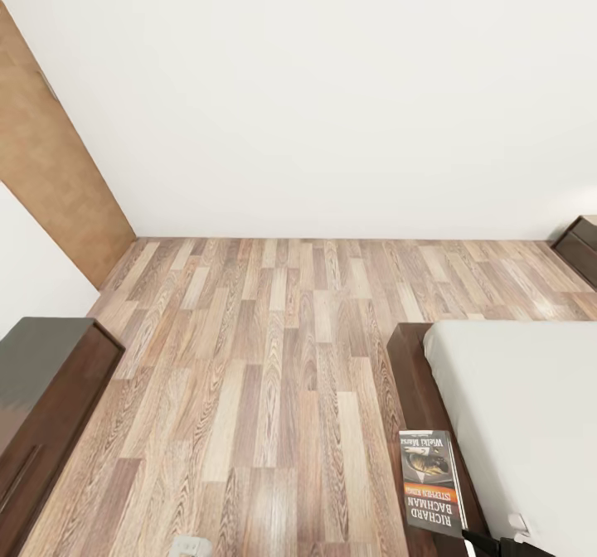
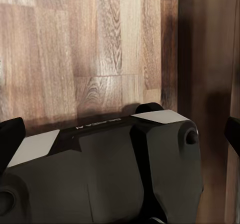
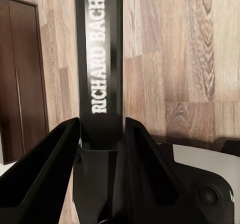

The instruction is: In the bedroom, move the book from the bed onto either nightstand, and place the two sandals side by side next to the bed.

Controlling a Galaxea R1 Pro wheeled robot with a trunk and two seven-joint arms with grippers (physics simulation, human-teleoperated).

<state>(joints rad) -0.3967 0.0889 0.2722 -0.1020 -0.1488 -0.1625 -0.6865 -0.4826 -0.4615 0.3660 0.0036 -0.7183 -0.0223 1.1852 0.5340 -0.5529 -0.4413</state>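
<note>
The right end effector pinches the book by its spine, its long axis pointing straight out from the fingers above the floor, beside the bed; the left end effector's state I cannot tell.

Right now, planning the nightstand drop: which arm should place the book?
Right. Its gripper is already clamped on the book; the left gripper holds nothing.

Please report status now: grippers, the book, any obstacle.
Right gripper shut on the book, held by its spine. Left gripper: state unclear. Book beside the bed frame, above the floor. What looks like a sandal on the floor; no other obstacle seen.
</note>
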